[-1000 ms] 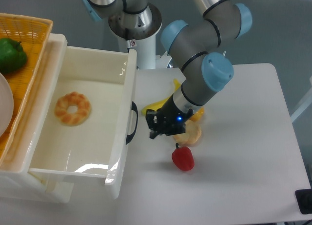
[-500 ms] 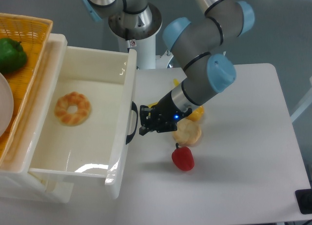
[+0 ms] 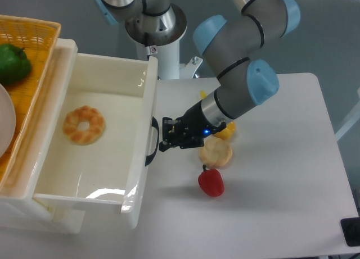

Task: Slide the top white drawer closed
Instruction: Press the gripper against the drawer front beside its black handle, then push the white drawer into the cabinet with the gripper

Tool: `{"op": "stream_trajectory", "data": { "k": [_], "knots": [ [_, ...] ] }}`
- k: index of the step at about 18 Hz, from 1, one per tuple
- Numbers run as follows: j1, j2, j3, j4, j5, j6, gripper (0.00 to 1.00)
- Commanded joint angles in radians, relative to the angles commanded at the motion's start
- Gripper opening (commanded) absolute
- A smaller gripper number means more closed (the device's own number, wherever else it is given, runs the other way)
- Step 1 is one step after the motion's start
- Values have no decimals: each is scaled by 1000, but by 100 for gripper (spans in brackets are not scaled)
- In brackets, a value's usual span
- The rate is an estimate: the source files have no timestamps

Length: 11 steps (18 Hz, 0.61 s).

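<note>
Standing pulled out at the left, the top white drawer (image 3: 107, 141) holds a doughnut (image 3: 84, 124). Just right of its black handle (image 3: 152, 142), the gripper (image 3: 167, 136) hovers; whether its fingers are parted, I cannot tell.

I see a white table (image 3: 281, 175) carrying a red pepper (image 3: 211, 182), a pale bun (image 3: 216, 153) just above it, and some yellow fruit (image 3: 226, 131) partly hidden behind the arm.
</note>
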Motion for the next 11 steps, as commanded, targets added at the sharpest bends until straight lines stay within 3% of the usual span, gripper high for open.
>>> {"op": "stream_trajectory", "data": {
  "k": [11],
  "knots": [
    [-5, 5, 2, -15, -2, 0, 3]
  ]
}}
